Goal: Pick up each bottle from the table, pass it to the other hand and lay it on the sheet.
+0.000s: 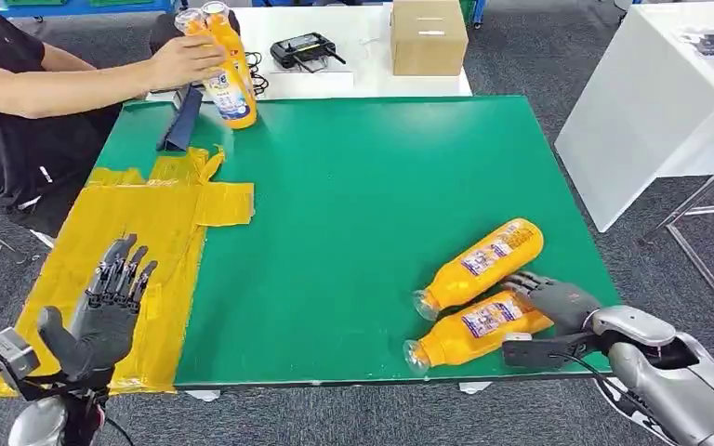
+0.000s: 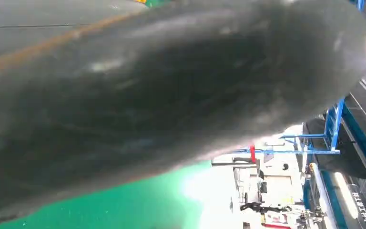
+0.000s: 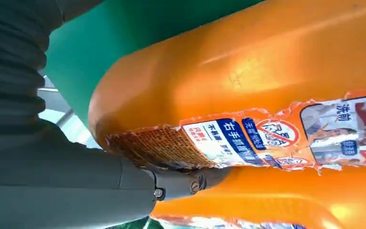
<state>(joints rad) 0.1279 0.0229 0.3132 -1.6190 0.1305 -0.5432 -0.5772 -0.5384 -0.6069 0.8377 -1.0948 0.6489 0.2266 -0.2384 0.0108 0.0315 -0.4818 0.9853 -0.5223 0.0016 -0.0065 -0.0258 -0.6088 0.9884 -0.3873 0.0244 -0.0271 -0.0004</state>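
Two orange bottles lie side by side on the green table at the near right. My right hand grips the base end of the nearer bottle, fingers in the gap between the two and thumb along its near side. The farther bottle lies free just beyond. In the right wrist view a dark finger presses against the orange bottle by its torn label. My left hand is open, fingers apart, above the yellow sheet at the near left; up close the left hand is a dark blur.
A person at the far left holds two more orange bottles upright at the table's back edge. A dark flat object lies by the sheet's far end. Behind stand a cardboard box and a black controller. A white table stands to the right.
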